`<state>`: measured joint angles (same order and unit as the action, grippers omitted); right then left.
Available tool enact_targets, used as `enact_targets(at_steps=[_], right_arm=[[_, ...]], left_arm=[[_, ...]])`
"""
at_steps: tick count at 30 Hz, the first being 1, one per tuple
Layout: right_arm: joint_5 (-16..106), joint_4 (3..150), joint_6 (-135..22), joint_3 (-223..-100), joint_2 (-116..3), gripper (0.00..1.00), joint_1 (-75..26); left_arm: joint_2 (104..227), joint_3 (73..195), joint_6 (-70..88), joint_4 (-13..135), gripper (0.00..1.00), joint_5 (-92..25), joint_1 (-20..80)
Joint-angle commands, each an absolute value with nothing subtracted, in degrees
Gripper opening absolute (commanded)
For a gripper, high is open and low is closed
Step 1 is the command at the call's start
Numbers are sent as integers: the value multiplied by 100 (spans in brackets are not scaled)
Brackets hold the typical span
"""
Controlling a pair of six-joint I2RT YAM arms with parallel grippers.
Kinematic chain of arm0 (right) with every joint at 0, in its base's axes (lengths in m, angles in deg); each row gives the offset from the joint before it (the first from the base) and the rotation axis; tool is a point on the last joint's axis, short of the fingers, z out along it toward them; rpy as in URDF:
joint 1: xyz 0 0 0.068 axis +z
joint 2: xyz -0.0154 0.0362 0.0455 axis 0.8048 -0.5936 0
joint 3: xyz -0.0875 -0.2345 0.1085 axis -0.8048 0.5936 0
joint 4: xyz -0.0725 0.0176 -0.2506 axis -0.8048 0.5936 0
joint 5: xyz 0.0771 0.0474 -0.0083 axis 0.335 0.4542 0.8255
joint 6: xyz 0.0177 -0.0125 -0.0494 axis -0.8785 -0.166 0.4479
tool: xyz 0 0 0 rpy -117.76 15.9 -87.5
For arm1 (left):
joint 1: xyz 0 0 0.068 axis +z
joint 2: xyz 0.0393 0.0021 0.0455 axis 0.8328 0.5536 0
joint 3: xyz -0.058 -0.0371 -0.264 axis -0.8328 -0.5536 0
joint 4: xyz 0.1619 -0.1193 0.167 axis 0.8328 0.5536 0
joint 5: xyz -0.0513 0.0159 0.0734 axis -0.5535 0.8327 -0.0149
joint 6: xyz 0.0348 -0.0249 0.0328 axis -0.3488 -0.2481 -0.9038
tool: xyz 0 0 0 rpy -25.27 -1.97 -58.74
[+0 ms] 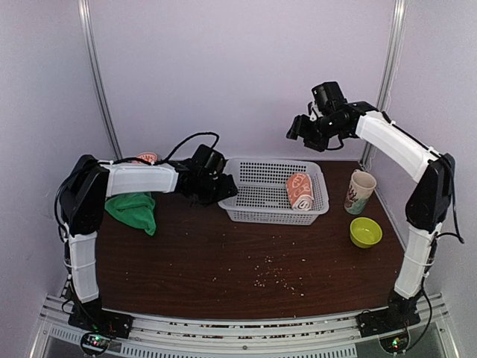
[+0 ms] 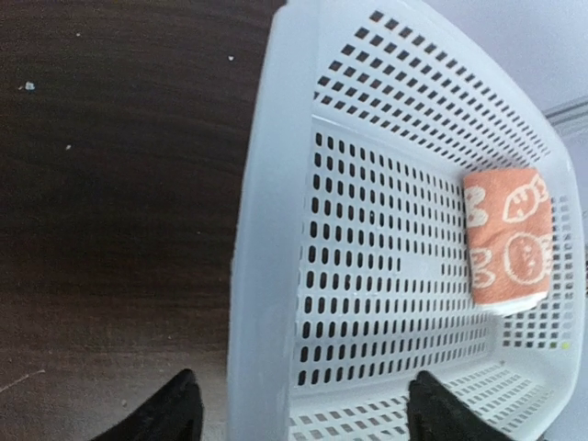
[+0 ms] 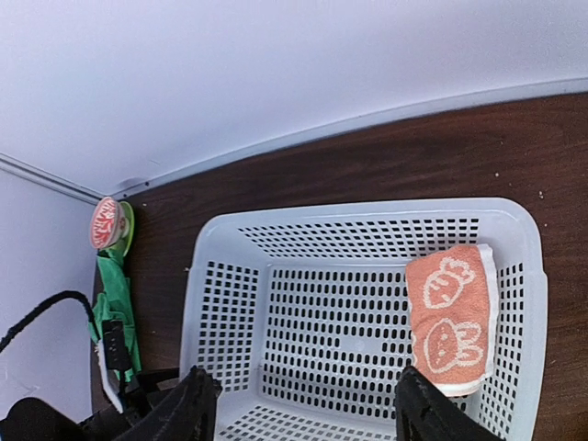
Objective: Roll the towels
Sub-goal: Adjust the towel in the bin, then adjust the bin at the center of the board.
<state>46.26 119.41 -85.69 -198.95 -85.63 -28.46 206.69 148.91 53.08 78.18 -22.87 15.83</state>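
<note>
Open table (image 1: 223,257) near; basket (image 1: 261,215), cup (image 1: 361,191), bowl (image 1: 365,232) beyond

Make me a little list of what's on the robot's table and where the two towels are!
Basket: white with holes, on the table, back middle
Bunny towel: peach-orange, rolled up, lying in the basket's right end
Green towel: bunched up, not rolled, on the table at the left
Left gripper: open, one finger either side of the basket's wall, holding nothing
Right gripper: open, empty, high above the basket
Other things: cup and green bowl at the right
</note>
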Motion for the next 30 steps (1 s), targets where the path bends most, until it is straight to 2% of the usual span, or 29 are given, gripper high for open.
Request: enact_targets(at_steps=[1, 2, 3, 8, 12, 18, 23, 30], right_arm=[[4500, 12020, -8351, -19551, -7997, 67, -2652], [4462, 11962, -8337, -19320, -7797, 67, -2583], [4420, 11840, -8327, -19046, -7585, 67, -2503], [4094, 11084, -8359, -17123, -6222, 67, -1850], [3832, 10253, -8438, -15525, -5182, 65, -1088], [3495, 9517, -8528, -13883, -4252, 63, 20], [3225, 9008, -8833, -13162, -4656, 60, 90], [3000, 8780, -8937, -13655, -6162, 56, -91]], left_arm=[[20053, 15169, 5079, 7963, 88, -2370, 1609], [19919, 15146, 5061, 7999, 96, -2351, 1611], [19777, 15099, 5041, 8032, 98, -2337, 1613], [18629, 14441, 4916, 8289, 98, -1880, 1613], [17327, 13290, 5064, 8792, 98, -985, 1777], [15465, 11435, 5658, 9506, 98, -55, 2376], [15148, 10703, 5576, 9456, 98, -163, 3026], [15929, 10730, 5325, 9056, 98, -745, 3739]])
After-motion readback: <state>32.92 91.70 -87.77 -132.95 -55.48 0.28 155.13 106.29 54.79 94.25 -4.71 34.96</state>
